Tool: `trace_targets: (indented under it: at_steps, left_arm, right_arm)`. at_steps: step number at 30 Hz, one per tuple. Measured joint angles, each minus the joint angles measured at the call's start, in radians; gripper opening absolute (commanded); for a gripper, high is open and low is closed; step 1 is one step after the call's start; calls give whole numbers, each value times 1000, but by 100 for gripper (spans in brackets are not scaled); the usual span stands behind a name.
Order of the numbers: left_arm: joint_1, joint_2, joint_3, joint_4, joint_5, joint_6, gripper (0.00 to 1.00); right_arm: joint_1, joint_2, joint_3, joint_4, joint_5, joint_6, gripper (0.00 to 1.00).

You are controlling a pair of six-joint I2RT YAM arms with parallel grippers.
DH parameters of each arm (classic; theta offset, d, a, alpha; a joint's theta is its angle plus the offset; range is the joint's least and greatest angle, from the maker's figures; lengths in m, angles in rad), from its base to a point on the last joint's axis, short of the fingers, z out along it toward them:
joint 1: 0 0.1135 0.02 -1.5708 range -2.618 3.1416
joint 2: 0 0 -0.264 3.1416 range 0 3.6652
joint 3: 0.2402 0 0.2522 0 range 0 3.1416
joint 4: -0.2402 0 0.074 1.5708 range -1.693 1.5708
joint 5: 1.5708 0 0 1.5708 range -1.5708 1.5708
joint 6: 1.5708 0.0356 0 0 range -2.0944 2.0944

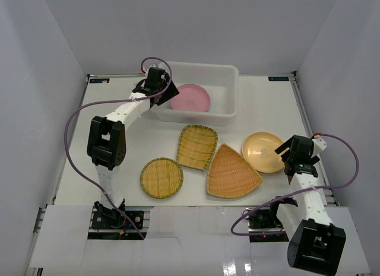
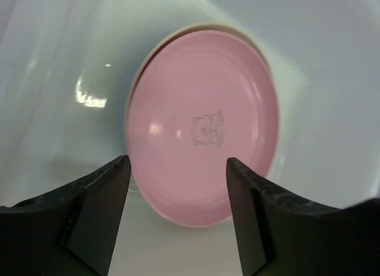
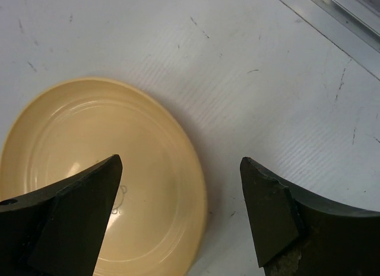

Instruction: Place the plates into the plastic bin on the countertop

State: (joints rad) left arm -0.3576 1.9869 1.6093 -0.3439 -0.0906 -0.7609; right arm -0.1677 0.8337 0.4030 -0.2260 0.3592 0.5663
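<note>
Four pieces lie outside the plastic bin on the countertop. A round bamboo tray sits at lower centre-left of the top view. A rectangular bamboo tray is just above and right of it, and a fan-shaped bamboo tray lies beside that, its edge close against the rectangular one. The yellow-orange plate is at centre-right. The bin stands at the upper centre of that frame, and the pink plate lies flat in its left half. In the left wrist view a thin pale rim shows along the pink plate's upper-left edge, which suggests another dish underneath, though how many are stacked there cannot be told. The left gripper hangs over the bin's left end with its fingers spread apart and nothing between them; the pink plate lies below them, free. The right gripper hovers above the right edge of the yellow-orange plate, also parted and empty, with the plate's rim running under the gap between its fingers. By this showing the task is perhaps near its middle: at least one plate is binned, and one plate is left to go. The yellow-orange plate looks like the next to go.
</note>
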Motion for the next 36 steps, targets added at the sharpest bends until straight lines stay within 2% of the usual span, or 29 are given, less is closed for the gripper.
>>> trace_targets:
  at_steps: [1, 2, 5, 8, 9, 11, 12, 14, 15, 17, 21, 24, 30, 33, 36]
  left_arm:
    - [0, 3, 18, -1, 17, 8, 90]
    - [0, 3, 39, -1, 33, 14, 93]
    - [0, 3, 143, -8, 108, 29, 97]
    - [0, -10, 255, -1, 191, 48, 98]
    - [-1, -29, 272, 7, 214, 55, 98]
    - [-2, -100, 259, 19, 254, 63, 97]
    - [-3, -149, 228, 31, 270, 65, 96]
    - [-7, -296, 85, 72, 303, 65, 95]
    - [-10, -384, -5, 85, 321, 63, 93]
    - [-19, -561, -192, 106, 357, 72, 91]
    - [-34, -805, -470, 73, 388, 111, 88]
    - [-35, -910, -629, -16, 374, 148, 87]
    - [-35, -935, -841, -134, 312, 166, 88]
    - [-35, -874, -850, -124, 308, 159, 88]
    - [-35, -802, -842, -82, 311, 159, 88]
  right_arm:
    - [-12, 7, -7, -3, -2, 0, 86]
    - [-21, 13, -12, -7, -5, 0, 85]
    - [-35, 39, -28, -6, -24, 3, 80]
    - [-43, 73, -47, -2, -48, 7, 69]
    - [-46, 89, -54, 6, -60, 11, 60]
    - [-54, 121, -63, 19, -82, 20, 49]
    - [-58, 134, -64, 40, -84, 29, 37]
    - [-66, 159, -68, 74, -95, 40, 20]
    - [-69, 170, -68, 94, -100, 53, 8]
    - [-74, 179, -68, 141, -120, 83, 8]
    - [-77, 151, -47, 168, -92, 111, 8]
    - [-82, 98, -11, 129, -48, 117, 8]
    - [-75, 24, 182, 138, -70, 142, 8]
    - [-19, 33, 292, 191, -120, 137, 8]
    - [99, 134, 440, 214, -167, 109, 8]
